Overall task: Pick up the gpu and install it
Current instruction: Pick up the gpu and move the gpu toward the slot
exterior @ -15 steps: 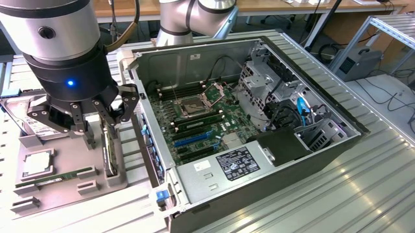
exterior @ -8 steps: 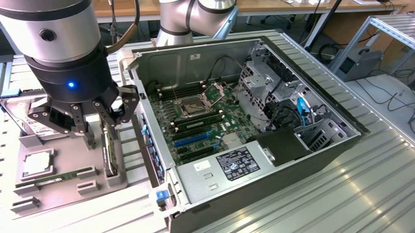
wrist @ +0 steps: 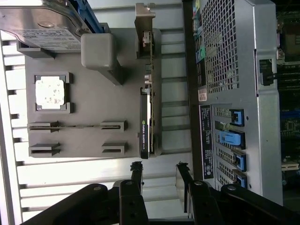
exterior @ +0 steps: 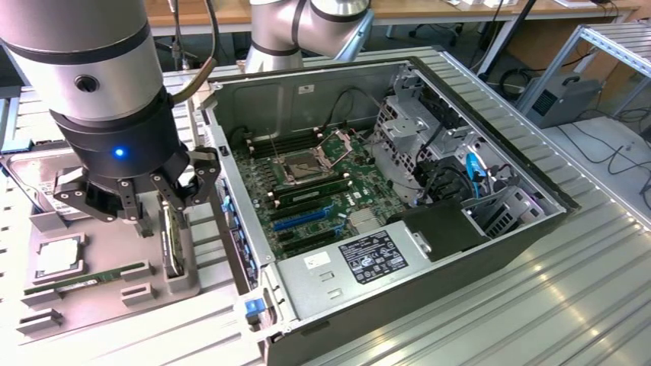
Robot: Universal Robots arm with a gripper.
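Ribbed worktop [exterior: 489,320]: grey tray [wrist: 93,108] props the gpu [wrist: 146,126] on edge for gripping, while the tool [wrist: 158,166] hangs spread and empty above that tray.

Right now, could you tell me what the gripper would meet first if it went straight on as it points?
Most likely the gpu, standing on edge in the tray beneath the open gripper; depth is unclear.

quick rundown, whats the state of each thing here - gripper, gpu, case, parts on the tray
gripper: open, holding nothing, near the gpu but not touching it
gpu: standing on edge in its slot on the tray, not yet picked up
computer case: side open, motherboard exposed
ram stick: sitting in its tray holder
cpu: lying flat in its tray pocket
hard drive: resting on the tray
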